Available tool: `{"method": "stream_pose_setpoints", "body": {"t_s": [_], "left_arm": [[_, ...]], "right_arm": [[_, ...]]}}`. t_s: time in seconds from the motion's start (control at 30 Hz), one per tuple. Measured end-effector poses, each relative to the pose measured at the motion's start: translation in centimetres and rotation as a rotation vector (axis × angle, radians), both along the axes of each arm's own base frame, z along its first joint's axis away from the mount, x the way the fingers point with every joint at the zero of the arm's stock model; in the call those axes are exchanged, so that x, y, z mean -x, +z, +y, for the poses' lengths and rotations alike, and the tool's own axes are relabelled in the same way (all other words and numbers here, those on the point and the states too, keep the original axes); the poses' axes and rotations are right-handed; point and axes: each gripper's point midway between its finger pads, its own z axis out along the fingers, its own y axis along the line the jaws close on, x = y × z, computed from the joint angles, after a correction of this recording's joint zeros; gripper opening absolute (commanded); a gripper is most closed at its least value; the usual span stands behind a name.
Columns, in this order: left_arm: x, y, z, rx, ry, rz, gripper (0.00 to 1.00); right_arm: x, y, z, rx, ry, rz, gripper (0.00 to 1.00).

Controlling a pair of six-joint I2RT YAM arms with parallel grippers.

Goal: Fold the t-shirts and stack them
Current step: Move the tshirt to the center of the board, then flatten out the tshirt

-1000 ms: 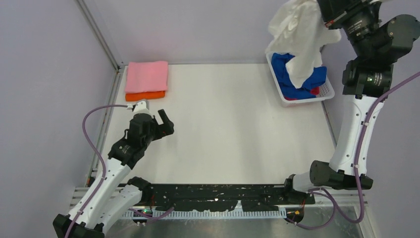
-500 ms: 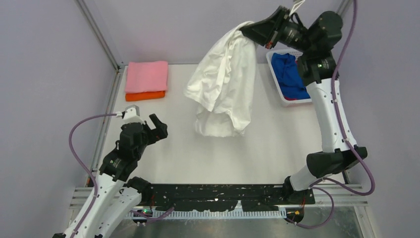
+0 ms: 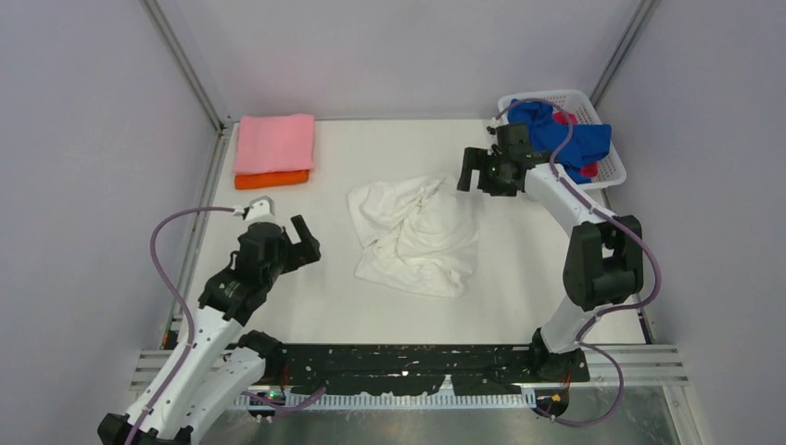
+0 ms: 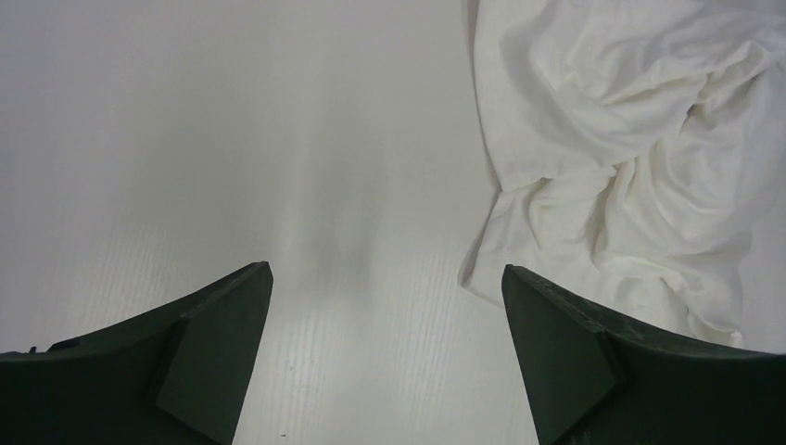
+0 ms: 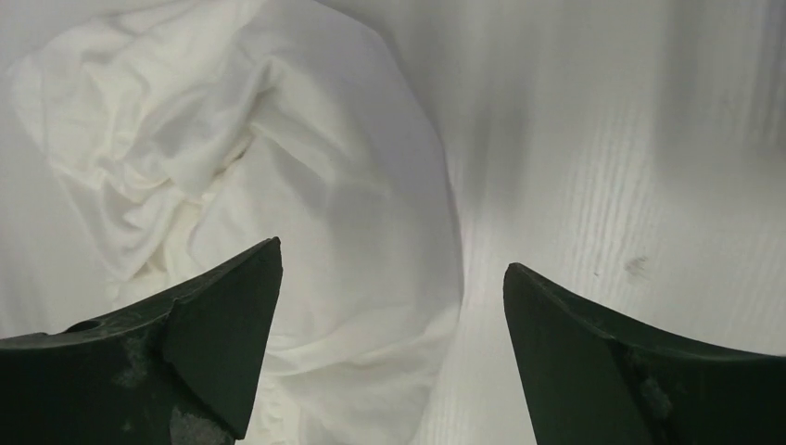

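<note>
Dropped from my right gripper (image 5: 389, 269) since the earlier frame, the white t-shirt (image 3: 412, 236) now lies crumpled in soft ridges mid-table. Nearest me, my left gripper (image 4: 385, 278) hovers over the matte white table (image 3: 519, 278), fingers wide apart and empty. The right's fingers are spread above the shirt, holding nothing. Farther back, a flat folded pink t-shirt (image 3: 274, 142) sits on an orange t-shirt (image 3: 271, 179), and a blue t-shirt (image 3: 542, 120) is bunched in the lattice basket (image 3: 612, 176).

White plastic lattice basket (image 3: 556, 94) at the far right corner of the tabletop (image 3: 417, 315), set askew, close to the right wall. Matte white tabletop, finely ribbed as seen from both wrist views, with a small dark smudge (image 5: 635, 267) on a bare patch. Pale lilac walls (image 3: 389, 56) on three sides, slim metal posts (image 3: 185, 63) at the far corners. Black perforated strip (image 3: 408, 357) along the near edge, silvery metal sheet (image 3: 417, 426) below it.
</note>
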Motion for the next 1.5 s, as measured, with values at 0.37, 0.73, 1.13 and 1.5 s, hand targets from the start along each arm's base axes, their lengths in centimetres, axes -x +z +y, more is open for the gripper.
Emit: {"method": "stream_pose_setpoints", "body": {"t_s": [0.37, 0.73, 1.13, 1.5], "left_arm": [[-1.9, -3.3, -4.0, 0.067, -0.122, 0.139, 0.99], [-4.5, -6.3, -11.4, 0.085, -0.385, 0.294, 0.99], [-10.3, -6.2, -20.3, -0.110, -0.568, 0.278, 0.99], [-12.1, -10.3, -20.0, -0.304, -0.537, 0.388, 0.55]], "right_arm": [[6.5, 2.5, -1.3, 0.187, -0.033, -0.139, 0.95], [15.2, -2.9, -2.3, 0.112, -0.055, -0.021, 0.95], [20.2, -5.8, 0.0, -0.037, 0.025, 0.075, 0.95], [20.7, -5.9, 0.9, -0.093, 0.049, 0.067, 0.95]]}}
